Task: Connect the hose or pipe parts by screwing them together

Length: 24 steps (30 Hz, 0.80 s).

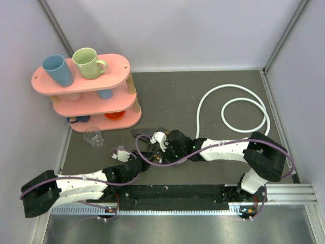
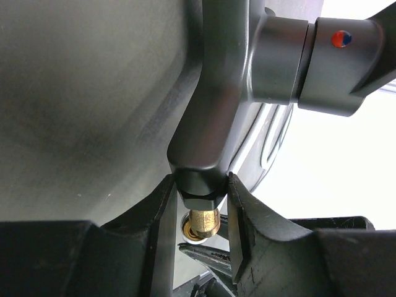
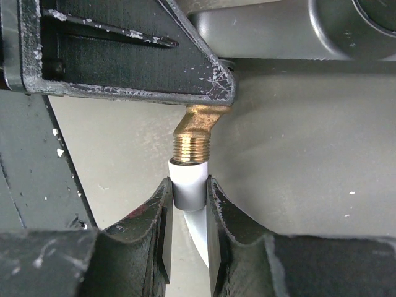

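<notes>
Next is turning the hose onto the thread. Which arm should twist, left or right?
Right. The right pincer grips the white hose end, in line against the brass thread, so it can likely rotate it. The left pincer clamps the black fitting, better for bracing.

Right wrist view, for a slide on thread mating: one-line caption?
Right gripper clamps the white hose by its end, meeting the brass threaded end of the black fitting.
</notes>
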Available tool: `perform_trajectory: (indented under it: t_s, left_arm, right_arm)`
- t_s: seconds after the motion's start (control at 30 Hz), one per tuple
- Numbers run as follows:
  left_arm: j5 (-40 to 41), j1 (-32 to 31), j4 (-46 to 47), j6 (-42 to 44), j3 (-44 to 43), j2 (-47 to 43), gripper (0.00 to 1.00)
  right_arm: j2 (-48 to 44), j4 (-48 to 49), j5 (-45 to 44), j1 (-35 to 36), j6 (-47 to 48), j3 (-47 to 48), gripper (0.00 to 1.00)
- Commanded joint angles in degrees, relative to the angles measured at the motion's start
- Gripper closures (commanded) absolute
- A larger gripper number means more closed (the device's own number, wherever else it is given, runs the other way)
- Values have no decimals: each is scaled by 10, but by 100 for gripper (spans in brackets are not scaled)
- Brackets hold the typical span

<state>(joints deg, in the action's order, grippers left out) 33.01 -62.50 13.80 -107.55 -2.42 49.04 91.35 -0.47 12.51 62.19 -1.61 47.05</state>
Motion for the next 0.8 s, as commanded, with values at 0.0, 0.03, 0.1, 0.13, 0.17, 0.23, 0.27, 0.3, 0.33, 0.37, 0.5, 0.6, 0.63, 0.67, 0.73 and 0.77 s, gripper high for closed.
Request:
perform_trajectory:
  t_s: [0.0,0.03,0.1,0.13,0.17,0.23,0.27,0.3,0.33,0.37,0.5,0.6,0.63,0.67,0.73,0.77]
  left_arm:
    - [20,-7,73,14,-2,0,100]
    - [20,-7,73,15,-2,1,100]
    - [20,-7,72,14,-2,1,100]
    - [20,-7,70,15,-2,0,100]
    - [21,-8,70,14,-1,0,100]
    - [21,-7,69,11,0,0,100]
    - [21,-9,69,10,0,-1,100]
    - [21,-9,69,13,0,-1,100]
    - [23,-9,68,13,0,-3,100]
    - [24,-9,68,13,0,-2,100]
    - [23,-10,67,12,-1,-1,100]
    - [24,-10,64,15,-2,-1,100]
    - [24,-10,63,14,-2,0,100]
    - [25,-10,63,14,-2,0,100]
    - [24,-11,52,11,-6,2,100]
    - [24,-11,52,13,-6,3,100]
  right_arm:
    - [5,-8,11,8,-40,32,100]
    - [6,-8,8,9,-43,33,100]
    - [5,-10,6,8,-48,36,100]
    - [5,-10,7,8,-50,36,100]
    - [3,-10,5,9,-51,35,100]
    - [-3,-11,2,9,-52,33,100]
    - [-4,-10,-1,9,-52,31,100]
    - [-6,-10,-4,8,-55,31,100]
    - [-9,-10,-7,8,-56,30,100]
    - [-10,-11,-10,9,-58,30,100]
    - [-8,-18,-20,9,-62,38,100]
    - [-7,-23,-21,9,-67,43,100]
    - [-7,-26,-22,8,-69,45,100]
    - [-7,-28,-23,9,-70,47,100]
    - [-7,-34,-28,9,-72,52,100]
    - [-7,-35,-28,8,-73,52,100]
